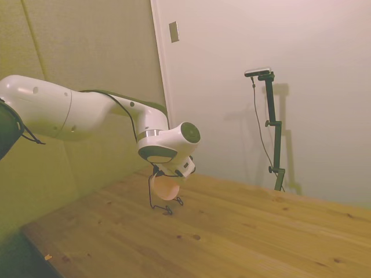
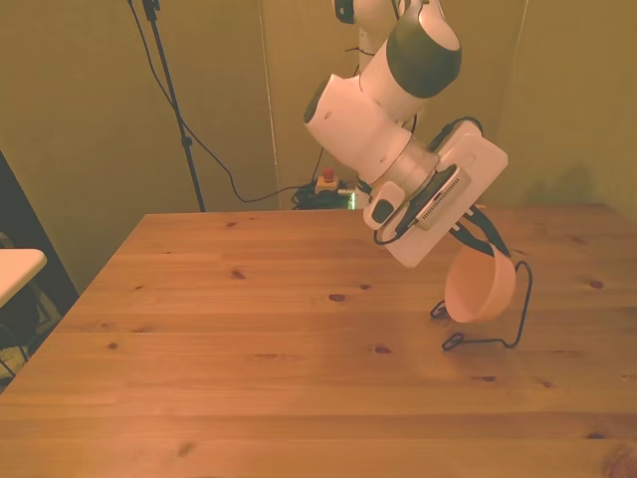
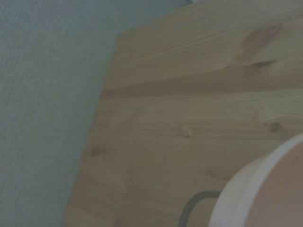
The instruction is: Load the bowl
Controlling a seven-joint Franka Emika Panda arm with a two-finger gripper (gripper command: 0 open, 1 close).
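A warm-lit wooden table [image 2: 249,378] fills the lower frame, with olive padded wall panels [image 1: 87,52] upper left and a white wall [image 1: 261,35] upper right.
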